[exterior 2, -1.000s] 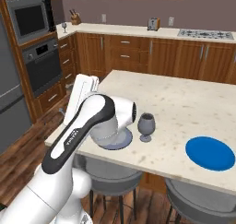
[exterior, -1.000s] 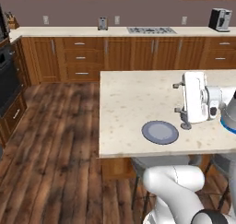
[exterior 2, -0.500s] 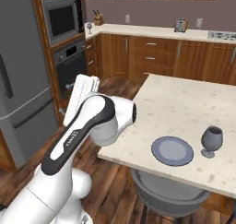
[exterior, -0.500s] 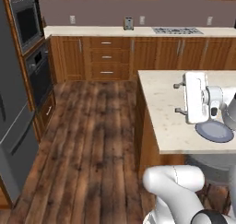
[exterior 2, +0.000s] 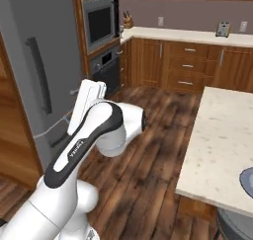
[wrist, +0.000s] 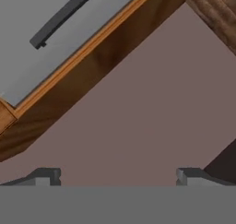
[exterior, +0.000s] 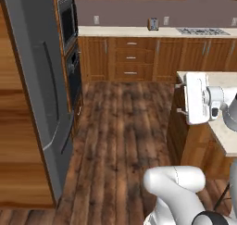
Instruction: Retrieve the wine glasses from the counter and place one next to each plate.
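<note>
My gripper [wrist: 117, 177] stands open with nothing between its dark fingertips [wrist: 46, 174]; it faces a grey fridge door and a mauve wall. The white hand [exterior: 194, 99] hangs over the floor beside the near corner of the island [exterior: 227, 127]. The counter [exterior: 139, 32] runs along the back wall over wood drawers, and it shows again as the counter [exterior 2: 188, 35] in the right base view. A sliver of the grey plate [exterior 2: 248, 182] lies on the island [exterior 2: 222, 145] at the right edge. The dark glass is out of view.
A tall grey fridge [exterior: 37, 90] and a wall oven with microwave [exterior: 69, 20] line the left side. A toaster [exterior: 153, 23] and a cooktop [exterior: 203, 31] sit on the counter. Dark wood floor [exterior: 120, 127] lies between. A grey stool [exterior 2: 232, 226] stands under the island.
The whole picture has shifted: the base has moved left, so the island, the grey plate and a dark glass slid off to the right. The arm keeps its pose, gripper still open.
</note>
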Tool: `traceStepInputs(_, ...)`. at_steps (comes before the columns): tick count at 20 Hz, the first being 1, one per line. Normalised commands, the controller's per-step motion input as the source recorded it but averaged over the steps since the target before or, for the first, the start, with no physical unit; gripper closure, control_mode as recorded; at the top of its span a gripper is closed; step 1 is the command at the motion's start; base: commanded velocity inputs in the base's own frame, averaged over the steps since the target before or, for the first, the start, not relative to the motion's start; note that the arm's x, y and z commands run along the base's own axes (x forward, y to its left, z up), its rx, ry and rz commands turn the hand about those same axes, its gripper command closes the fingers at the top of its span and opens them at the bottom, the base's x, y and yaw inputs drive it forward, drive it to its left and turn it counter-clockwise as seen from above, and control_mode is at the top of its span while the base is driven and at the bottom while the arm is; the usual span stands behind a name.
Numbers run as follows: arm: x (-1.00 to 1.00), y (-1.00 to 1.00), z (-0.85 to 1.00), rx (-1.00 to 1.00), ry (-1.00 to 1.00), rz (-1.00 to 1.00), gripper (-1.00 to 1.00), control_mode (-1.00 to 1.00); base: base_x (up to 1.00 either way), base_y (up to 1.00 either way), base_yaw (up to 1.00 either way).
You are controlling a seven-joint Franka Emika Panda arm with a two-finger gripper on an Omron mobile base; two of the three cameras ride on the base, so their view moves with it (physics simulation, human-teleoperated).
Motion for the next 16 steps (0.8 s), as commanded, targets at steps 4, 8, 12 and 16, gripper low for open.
traceStepInputs(4,0.00,0.00,0.00,0.00,0.00,0.00,-1.00,1.00,0.92,1.00,-0.08)
traceStepInputs(8,0.00,0.00,0.00,0.00,0.00,0.00,-1.00,1.00,1.00,0.36,-0.05)
traceStepInputs(12,0.00,0.00,0.00,0.00,0.00,0.00,-1.00,1.00,1.00,-0.34,0.05)
traceStepInputs(16,0.00,0.00,0.00,0.00,0.00,0.00,-1.00,1.00,1.00,-0.64,0.13)
